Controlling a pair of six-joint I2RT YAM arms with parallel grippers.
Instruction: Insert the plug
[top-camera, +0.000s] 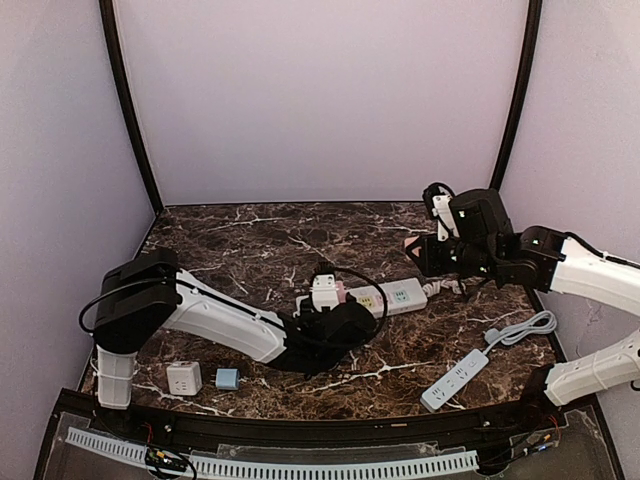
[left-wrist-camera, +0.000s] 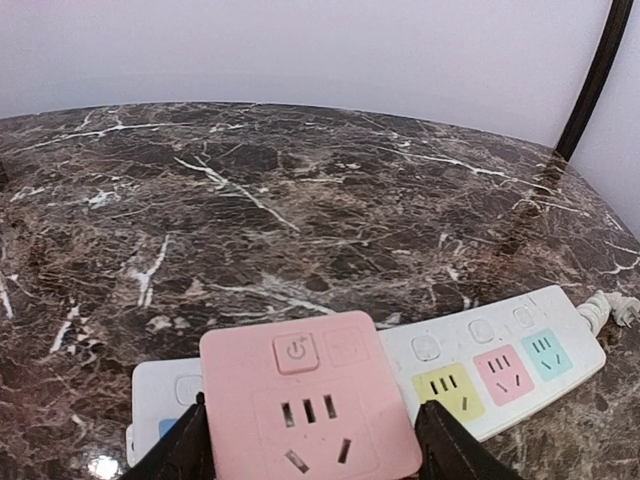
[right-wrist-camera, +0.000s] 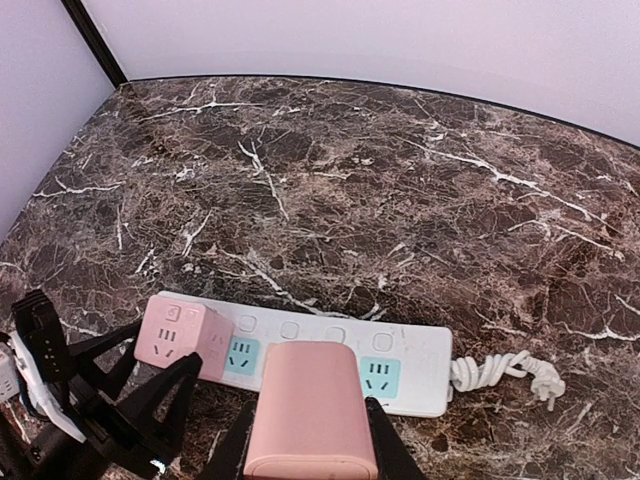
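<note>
Fingers (left-wrist-camera: 185, 455) of the left gripper (left-wrist-camera: 312, 425) flank a pink adapter (left-wrist-camera: 305, 375); we cannot tell contact. Right gripper (right-wrist-camera: 308, 440) clamps a pink plug (right-wrist-camera: 305, 390), prongs hidden.

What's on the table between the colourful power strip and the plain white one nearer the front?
Only bare marble table, seen in the top view; the coiled cable of the plain strip lies off to the right.

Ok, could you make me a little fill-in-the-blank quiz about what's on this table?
The right tool grips a ___ plug.
The left tool straddles the pink adapter on the ___ power strip.
A second strip lies near the ___ arm's base.
Missing words: pink, white, right.
</note>
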